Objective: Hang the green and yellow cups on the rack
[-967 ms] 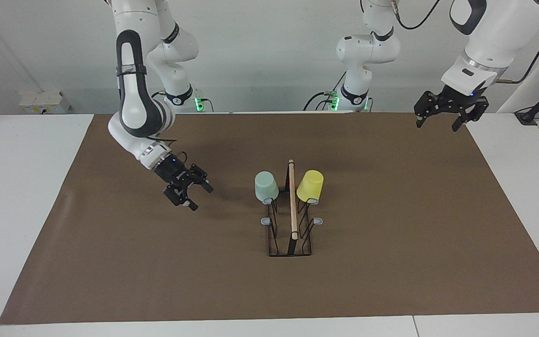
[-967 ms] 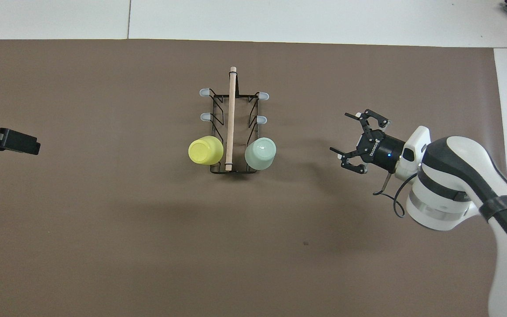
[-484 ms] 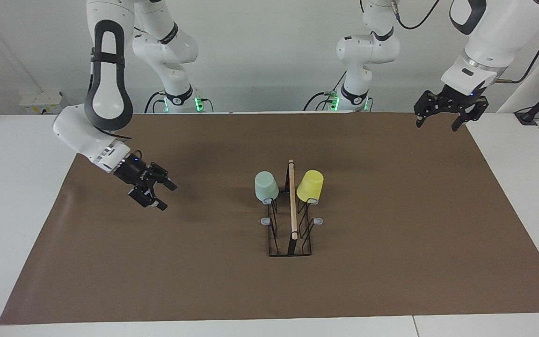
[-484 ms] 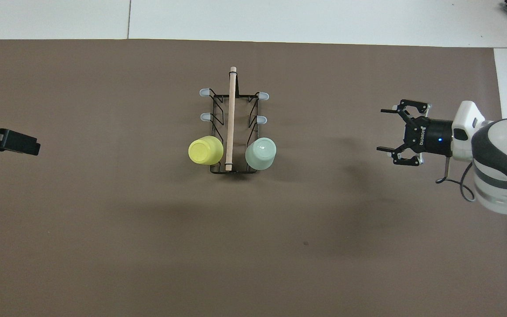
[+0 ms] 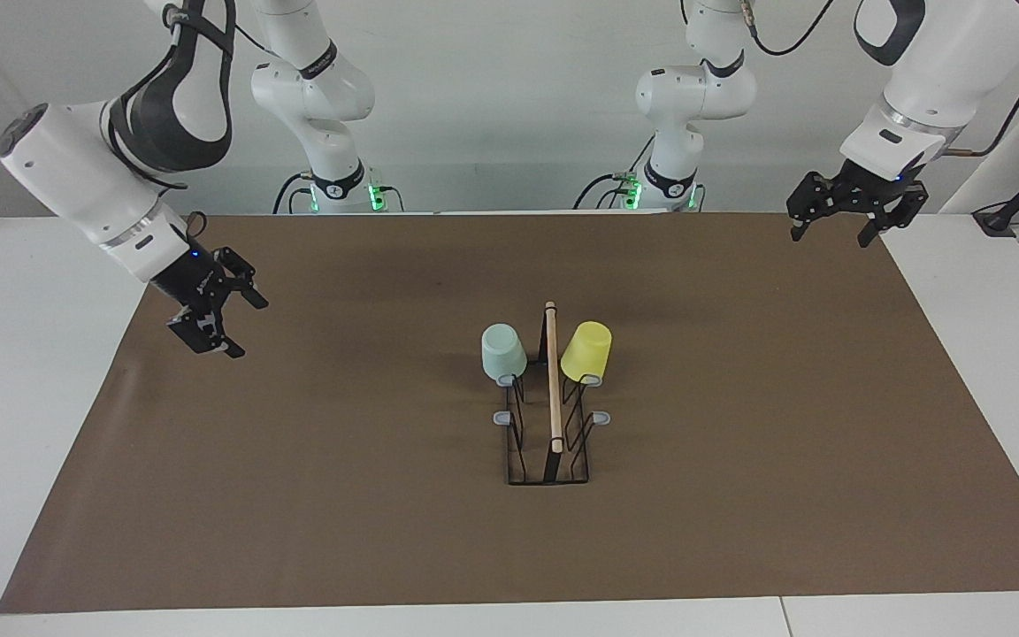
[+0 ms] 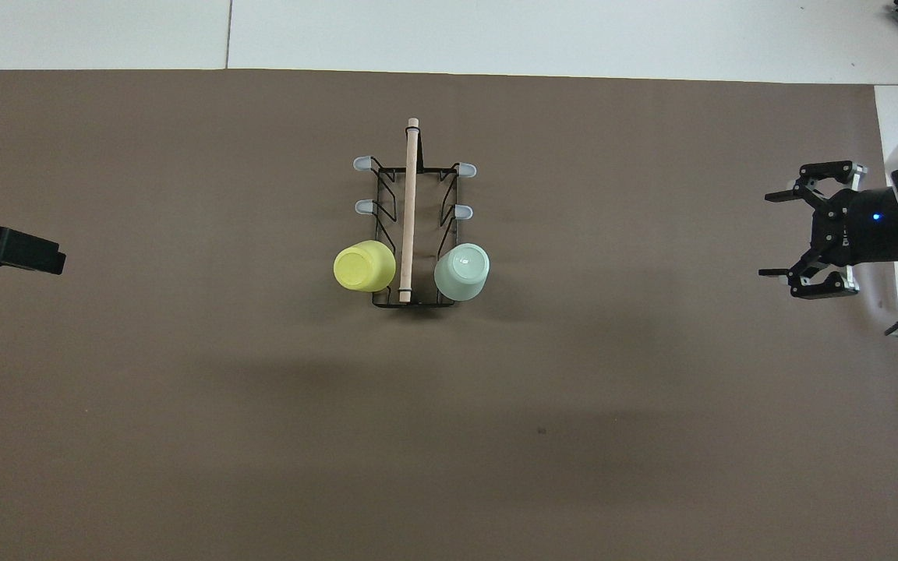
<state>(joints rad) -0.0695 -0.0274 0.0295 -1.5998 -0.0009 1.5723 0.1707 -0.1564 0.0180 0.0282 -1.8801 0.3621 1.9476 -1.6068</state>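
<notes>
Cups [image 5: 504, 351] hung on rack [image 5: 550, 442], right end effector [image 5: 239, 326] and left end effector [image 5: 831, 232] open, empty

1. The right arm, a white jointed arm with black trim, comes down from its base and bends out toward its own end of the table, forearm sloping downward.
2. The right gripper [image 5: 226, 329], a black 2-finger gripper with a small blue light on its wrist, hangs in the air with its fingers spread apart, holding nothing.
3. The left arm, a white jointed arm with black trim, is raised high at its own end, wrist angled downward.
4. The left gripper [image 5: 832, 233], also black with 2 fingers, hangs in the air with its fingers apart and empty; the overhead view shows only its dark tip [image 6: 16, 251].
</notes>
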